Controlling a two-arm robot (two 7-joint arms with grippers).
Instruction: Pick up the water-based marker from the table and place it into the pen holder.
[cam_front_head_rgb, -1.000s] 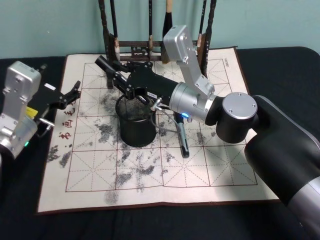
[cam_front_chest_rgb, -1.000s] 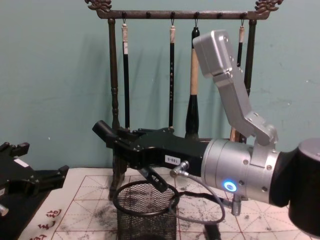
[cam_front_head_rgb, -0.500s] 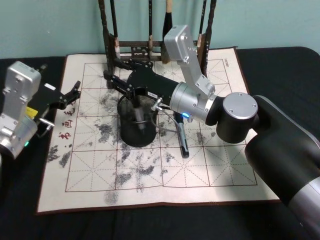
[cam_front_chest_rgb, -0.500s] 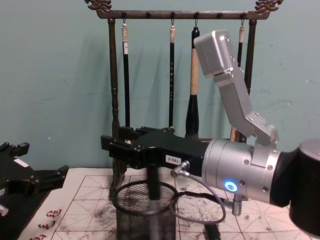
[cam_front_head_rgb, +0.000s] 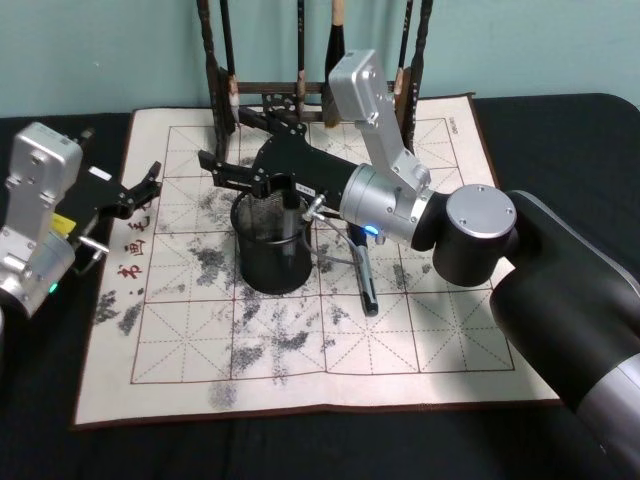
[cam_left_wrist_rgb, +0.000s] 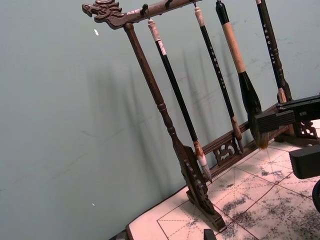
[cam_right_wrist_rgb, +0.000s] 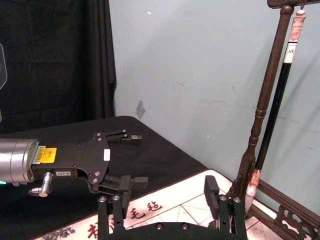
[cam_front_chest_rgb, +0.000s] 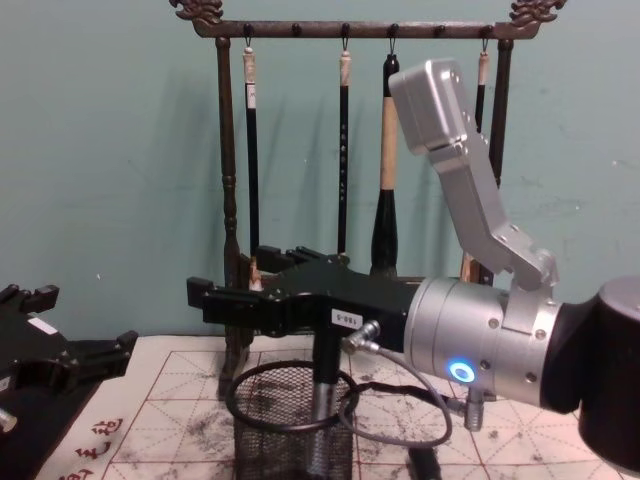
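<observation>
The dark water-based marker (cam_front_head_rgb: 291, 200) stands nearly upright inside the black mesh pen holder (cam_front_head_rgb: 272, 265), with its top poking above the rim. In the chest view the marker (cam_front_chest_rgb: 323, 385) leans at the right side of the pen holder (cam_front_chest_rgb: 285, 440). My right gripper (cam_front_head_rgb: 225, 137) hovers just above and behind the holder, open, nothing between its fingers (cam_front_chest_rgb: 200, 296). My left gripper (cam_front_head_rgb: 140, 190) rests open at the mat's left edge, and the right wrist view shows the left gripper (cam_right_wrist_rgb: 134, 160) from the side.
The holder sits on a white, red-gridded mat (cam_front_head_rgb: 200, 350), smudged with grey ink, on the dark table (cam_front_head_rgb: 560, 130). Another dark pen (cam_front_head_rgb: 365, 272) lies on the mat right of the holder. A tall brown brush rack (cam_front_chest_rgb: 345, 30) with hanging brushes stands behind.
One second ago the right gripper held the marker tilted above the holder. It has since opened, and the marker has dropped into the holder. The left arm has not moved.
</observation>
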